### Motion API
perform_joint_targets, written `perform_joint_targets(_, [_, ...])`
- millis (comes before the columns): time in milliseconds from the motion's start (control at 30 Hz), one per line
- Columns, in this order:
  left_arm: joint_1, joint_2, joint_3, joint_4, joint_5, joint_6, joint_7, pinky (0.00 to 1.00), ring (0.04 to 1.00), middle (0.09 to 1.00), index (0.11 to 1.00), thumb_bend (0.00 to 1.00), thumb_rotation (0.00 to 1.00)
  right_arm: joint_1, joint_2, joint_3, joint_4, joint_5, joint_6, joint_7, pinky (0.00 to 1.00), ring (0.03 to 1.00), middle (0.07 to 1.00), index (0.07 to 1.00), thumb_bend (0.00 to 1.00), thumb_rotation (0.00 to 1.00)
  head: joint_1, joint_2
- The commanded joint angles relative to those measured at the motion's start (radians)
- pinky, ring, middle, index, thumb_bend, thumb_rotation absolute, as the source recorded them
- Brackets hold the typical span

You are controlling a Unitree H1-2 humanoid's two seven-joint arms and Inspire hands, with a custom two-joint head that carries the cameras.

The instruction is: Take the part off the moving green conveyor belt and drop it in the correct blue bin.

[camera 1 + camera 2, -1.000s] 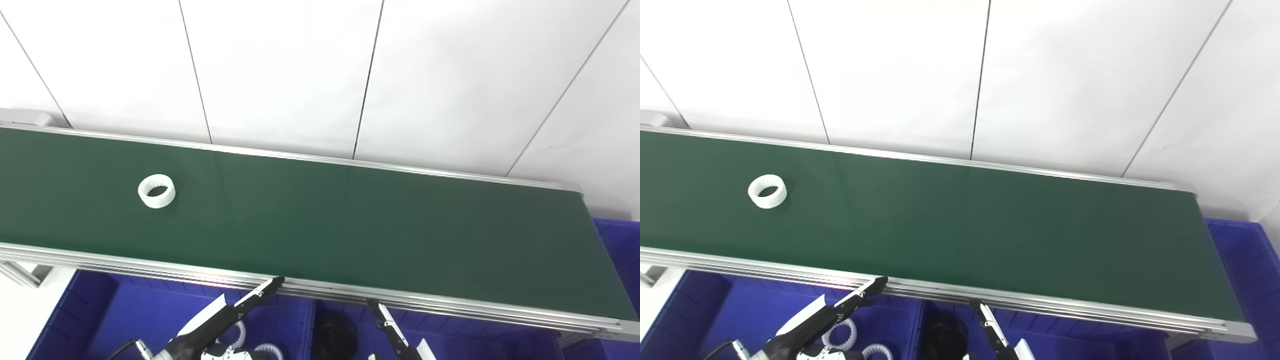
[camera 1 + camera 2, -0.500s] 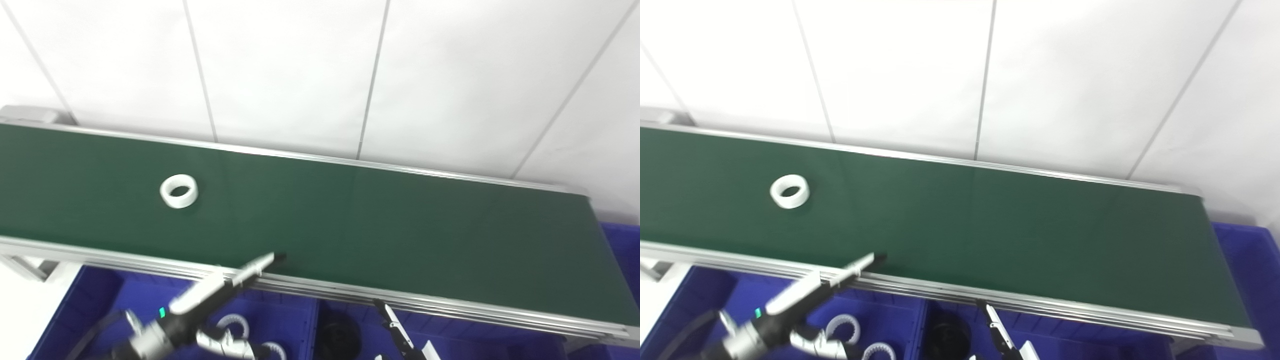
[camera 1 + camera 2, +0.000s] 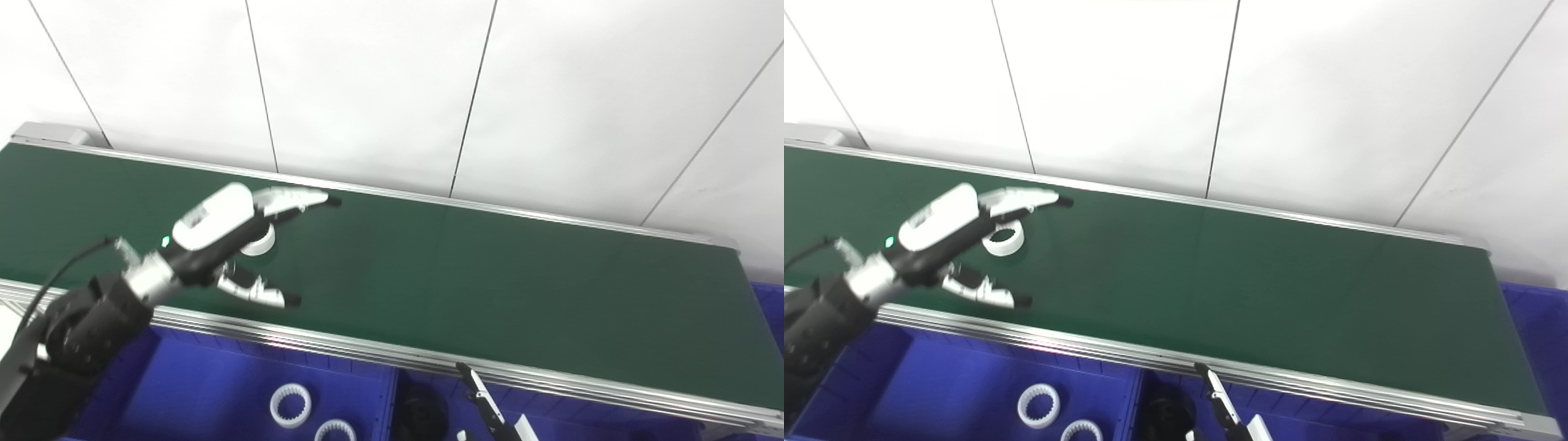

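A white toothed ring (image 3: 1006,241) lies on the green conveyor belt (image 3: 490,275), left of its middle. My left hand (image 3: 220,239) is open above the belt, right over the ring. Its fingers (image 3: 294,199) reach past the ring's far side and its thumb (image 3: 260,294) points out on the near side. The hand hides part of the ring in the left eye view and holds nothing. Of my right hand only a finger (image 3: 484,401) shows at the bottom edge, below the belt's near rail.
Blue bins stand below the belt's near rail. The left bin (image 3: 202,392) holds white toothed rings (image 3: 290,404). The bin beside it holds a black round part (image 3: 419,416). Another blue bin (image 3: 770,300) stands at the belt's right end. A white panelled wall rises behind.
My left hand has risen from below the near rail and reached out over the belt to the ring. The ring has travelled right along the belt. The camera has shifted a little.
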Motion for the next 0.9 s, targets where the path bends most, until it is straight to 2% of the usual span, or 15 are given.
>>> perform_joint_targets(0, [-0.061,-0.009,0.017,0.022,0.040,0.009,0.039,0.73,0.818,0.835,0.828,0.69,0.08,-0.004,0.000,0.004,-0.017,0.014,-0.061,-0.012,0.94,0.987,1.000,0.996,0.42,1.00,0.001,0.001])
perform_joint_targets(133, [-0.119,-0.041,0.017,0.103,0.138,0.000,0.097,0.69,0.795,0.824,0.820,0.72,0.09,-0.003,-0.005,0.008,-0.021,0.016,-0.061,-0.012,0.94,0.987,1.000,0.997,0.43,1.00,-0.002,0.005])
perform_joint_targets(233, [-0.170,-0.072,0.002,0.195,0.235,-0.009,0.169,0.68,0.799,0.816,0.825,0.79,0.11,0.000,-0.006,0.007,-0.025,0.015,-0.060,-0.012,0.94,0.988,1.000,0.998,0.43,1.00,-0.004,0.006])
perform_joint_targets(367, [-0.213,-0.094,-0.021,0.280,0.304,0.003,0.215,0.70,0.815,0.830,0.835,0.83,0.14,0.003,-0.010,0.005,-0.033,0.004,-0.061,-0.017,0.95,0.988,1.000,0.996,0.43,1.00,-0.006,0.007])
perform_joint_targets(567, [-0.274,-0.100,-0.079,0.400,0.357,0.024,0.224,0.79,0.875,0.882,0.881,0.89,0.12,0.011,-0.015,0.000,-0.045,-0.003,-0.061,-0.016,0.96,0.989,1.000,0.996,0.42,1.00,-0.004,0.013])
perform_joint_targets(733, [-0.306,-0.100,-0.120,0.453,0.365,0.081,0.177,0.84,0.892,0.902,0.904,0.91,0.13,0.013,-0.015,-0.001,-0.048,-0.003,-0.061,-0.019,0.95,0.987,1.000,0.992,0.42,1.00,-0.005,0.017])
perform_joint_targets(867, [-0.334,-0.105,-0.165,0.515,0.390,0.122,0.159,0.84,0.890,0.905,0.915,0.96,0.16,0.013,-0.016,-0.003,-0.051,-0.005,-0.060,-0.014,0.95,0.989,1.000,0.994,0.42,1.00,-0.008,0.019])
